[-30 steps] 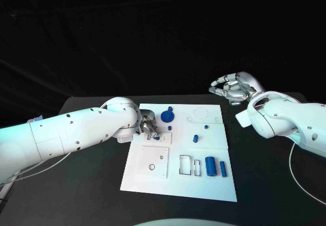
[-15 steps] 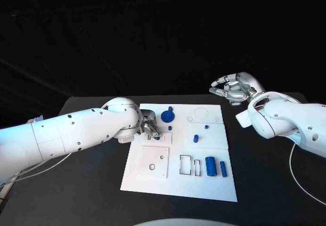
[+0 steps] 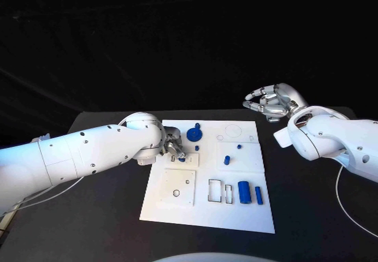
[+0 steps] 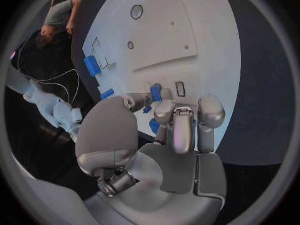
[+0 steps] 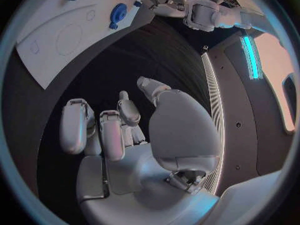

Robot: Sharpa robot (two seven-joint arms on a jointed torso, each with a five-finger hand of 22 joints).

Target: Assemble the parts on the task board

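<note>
The white task board lies mid-table. My left hand is low over its far-left part, by a small rectangular slot. In the left wrist view the left hand has curled fingers and pinches a small blue part between thumb and fingers. A blue round part stands just right of the hand, and a blue peg stands mid-board. Two blue cylinders lie at the near right. My right hand hovers beyond the board's far-right corner, fingers loosely curled, holding nothing.
A square inset plate with holes and two rectangular cut-outs sit in the board's near half. The black table runs wide on both sides. The right wrist view shows the board's far end and the blue round part.
The left hand's fingers have stayed over the small slot; the blue bit still shows below them. The right hand has stayed put.
</note>
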